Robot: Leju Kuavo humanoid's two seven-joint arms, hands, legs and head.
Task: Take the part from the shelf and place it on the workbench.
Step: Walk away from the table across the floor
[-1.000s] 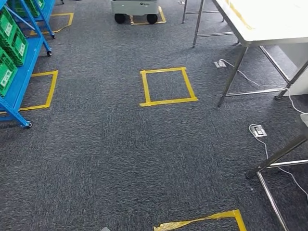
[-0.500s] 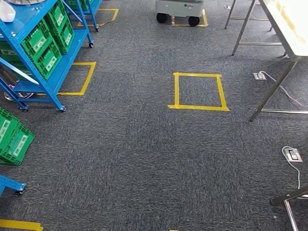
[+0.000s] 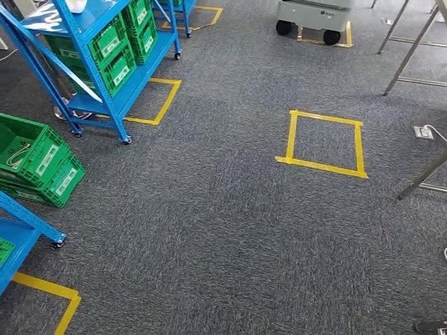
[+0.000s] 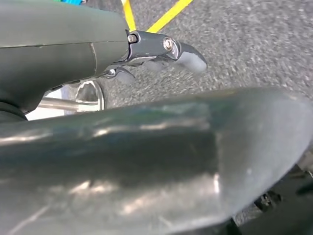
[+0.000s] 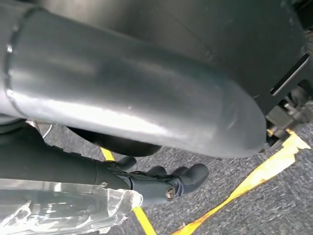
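Blue shelf (image 3: 113,66) far left; left hand (image 4: 162,51), right hand (image 5: 162,183) seemingly empty, finger spread unclear

- Blue shelf (image 3: 113,52) cut off at the top and left edges of the head view; white object (image 3: 76,5) on its top level too cropped to identify.
- Left hand (image 4: 162,51) blurred, mostly hidden behind the thumb; grasp unreadable.
- Right hand (image 5: 166,183) partly covered by clear plastic film (image 5: 62,208); grasp unclear.
- Labels on green bins (image 3: 45,160) too small to read.
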